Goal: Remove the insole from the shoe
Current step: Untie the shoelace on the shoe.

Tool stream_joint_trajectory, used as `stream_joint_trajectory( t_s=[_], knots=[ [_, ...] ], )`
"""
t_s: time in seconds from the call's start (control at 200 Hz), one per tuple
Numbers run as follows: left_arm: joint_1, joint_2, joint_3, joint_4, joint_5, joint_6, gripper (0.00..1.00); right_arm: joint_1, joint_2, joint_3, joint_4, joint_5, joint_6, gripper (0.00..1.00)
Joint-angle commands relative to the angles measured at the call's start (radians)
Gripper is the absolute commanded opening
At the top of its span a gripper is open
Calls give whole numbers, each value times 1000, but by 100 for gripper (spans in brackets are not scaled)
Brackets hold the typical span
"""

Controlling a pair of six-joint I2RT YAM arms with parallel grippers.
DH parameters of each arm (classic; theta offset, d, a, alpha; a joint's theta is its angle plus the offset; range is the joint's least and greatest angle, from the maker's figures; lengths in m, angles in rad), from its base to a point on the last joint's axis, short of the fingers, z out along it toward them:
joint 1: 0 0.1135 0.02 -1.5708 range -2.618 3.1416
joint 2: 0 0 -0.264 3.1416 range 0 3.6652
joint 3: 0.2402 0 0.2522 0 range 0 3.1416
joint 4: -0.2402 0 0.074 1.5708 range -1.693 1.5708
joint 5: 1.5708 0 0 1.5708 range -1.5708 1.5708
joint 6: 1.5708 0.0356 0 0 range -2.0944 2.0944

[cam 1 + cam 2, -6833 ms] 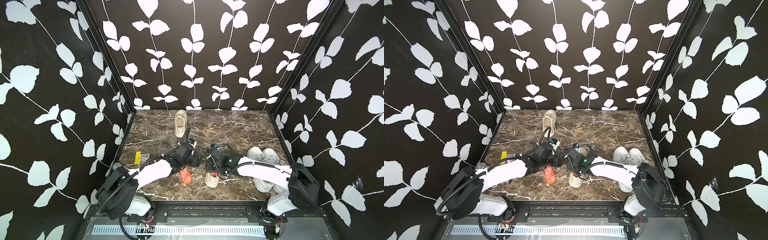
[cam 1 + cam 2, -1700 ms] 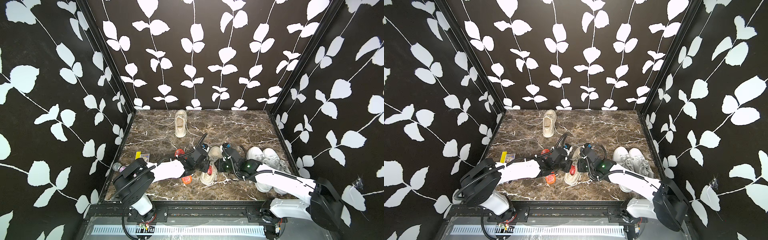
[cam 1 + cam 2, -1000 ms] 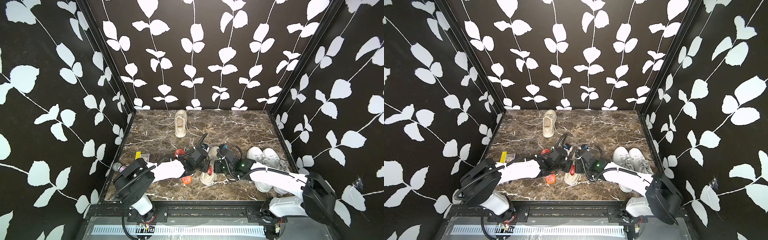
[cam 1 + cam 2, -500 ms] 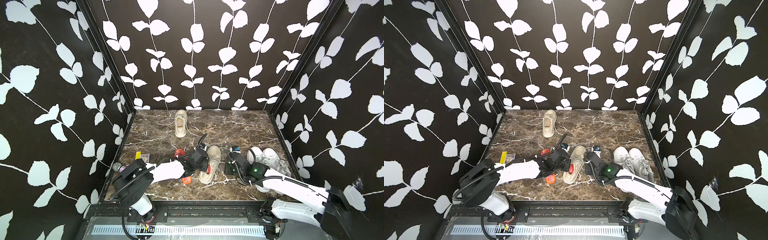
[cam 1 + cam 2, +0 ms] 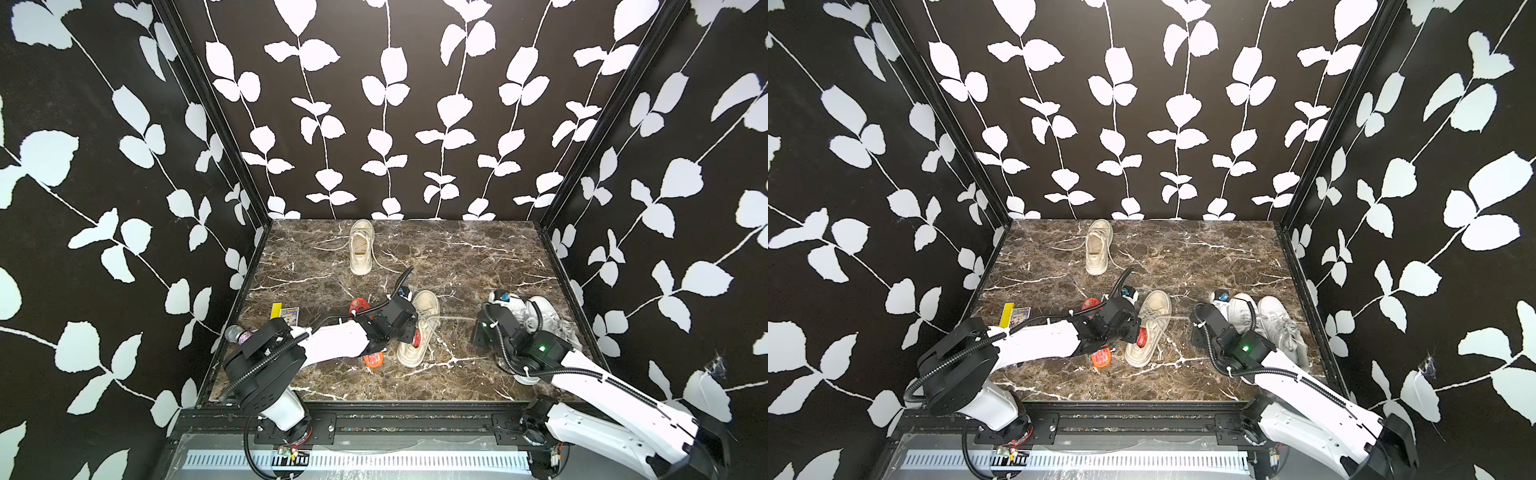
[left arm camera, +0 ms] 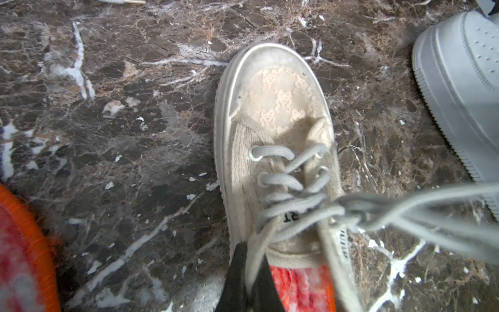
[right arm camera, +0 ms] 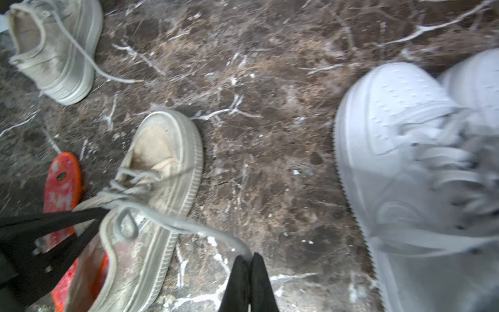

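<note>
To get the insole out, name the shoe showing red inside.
The beige shoe gripped by the left gripper; far beige shoe and white pair show none.

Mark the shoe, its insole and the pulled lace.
shoe [image 6: 275, 89]: left wrist view, toe cap.
insole [image 6: 299, 289]: left wrist view, red part inside the opening.
lace [image 7: 189, 224]: right wrist view, taut stretch off the shoe.

Left arm [image 5: 328, 345] stretches low from seven o'clock toward centre, left gripper [image 6: 248, 270] pinched closed; right arm [image 5: 623, 399] comes from five o'clock, right gripper [image 7: 249, 281] clamped tight.
</note>
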Motion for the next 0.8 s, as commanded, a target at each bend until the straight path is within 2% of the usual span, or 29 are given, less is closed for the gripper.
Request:
stream_joint_trajectory(
  t_s=[0.0, 0.155, 0.295, 0.535, 0.635, 0.706, 0.796],
  knots=[
    [9, -6, -2, -33, 4, -5, 0, -24, 0, 47, -51, 47, -18, 0],
    [9, 0, 10, -14, 54, 12, 0, -46, 66, 97, -14, 14, -76, 0],
    [7, 3, 13, 25, 129, 51, 0, -73, 197, 185, 28, -25, -144, 0],
    [3, -15, -6, 46, 150, 63, 0, -141, 427, 371, 60, -78, -242, 0],
    [3, -23, -22, 53, 148, 57, 0, -150, 483, 406, 58, -97, -259, 32],
    [3, -28, -29, 56, 145, 55, 0, -151, 491, 395, 57, -110, -261, 46],
    [2, -29, -34, 62, 141, 58, 0, -151, 466, 352, 79, -131, -262, 57]
  ],
)
